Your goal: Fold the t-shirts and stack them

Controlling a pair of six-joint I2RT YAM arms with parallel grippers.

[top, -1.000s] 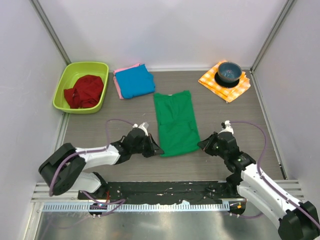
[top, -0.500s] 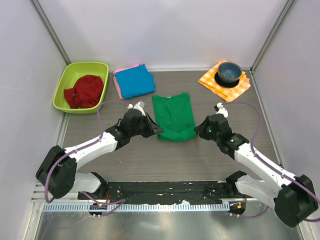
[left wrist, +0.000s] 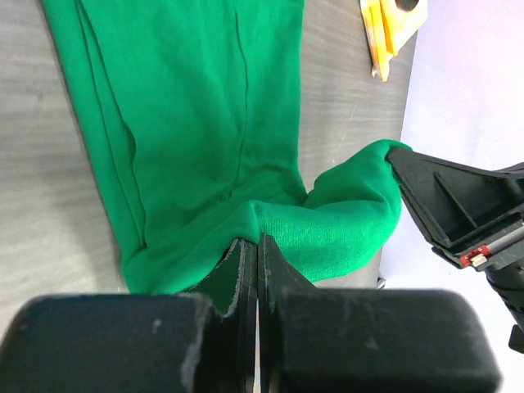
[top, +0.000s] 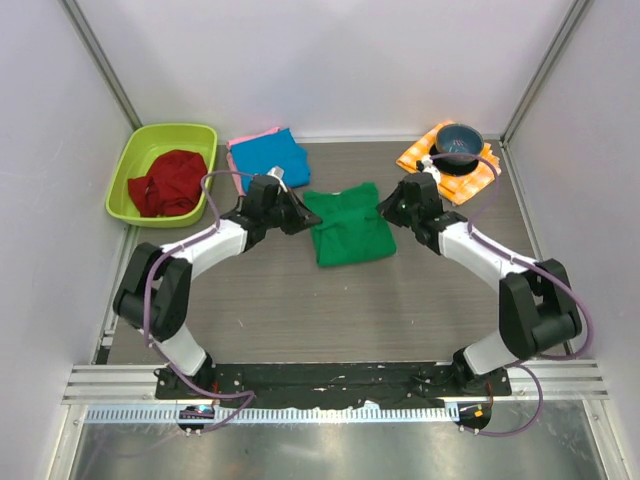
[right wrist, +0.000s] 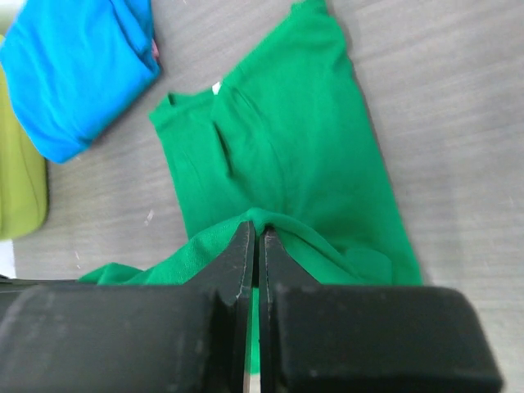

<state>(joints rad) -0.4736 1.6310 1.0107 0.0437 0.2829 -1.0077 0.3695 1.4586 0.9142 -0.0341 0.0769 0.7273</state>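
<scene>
The green t-shirt (top: 350, 235) lies mid-table, doubled over on itself. My left gripper (top: 301, 216) is shut on its left hem corner and my right gripper (top: 386, 208) is shut on the right hem corner, both held over the shirt's far part. In the left wrist view the shut gripper (left wrist: 257, 242) pinches a green fold (left wrist: 327, 233) above the flat shirt (left wrist: 196, 98). The right wrist view has its gripper (right wrist: 255, 231) nipping a ridge of the green t-shirt (right wrist: 278, 147). A folded blue t-shirt (top: 270, 162) rests on a pink one (top: 234, 170) at the back left.
A lime bin (top: 140, 150) holding a red cloth (top: 168, 182) sits at the far left. An orange-and-white checked cloth (top: 420, 158) with a dark bowl (top: 458, 143) lies at the far right. White walls close in the table.
Both grippers have carried the green shirt's near hem away from the bases toward its collar end. The shirt has gone from full length to folded in half.
</scene>
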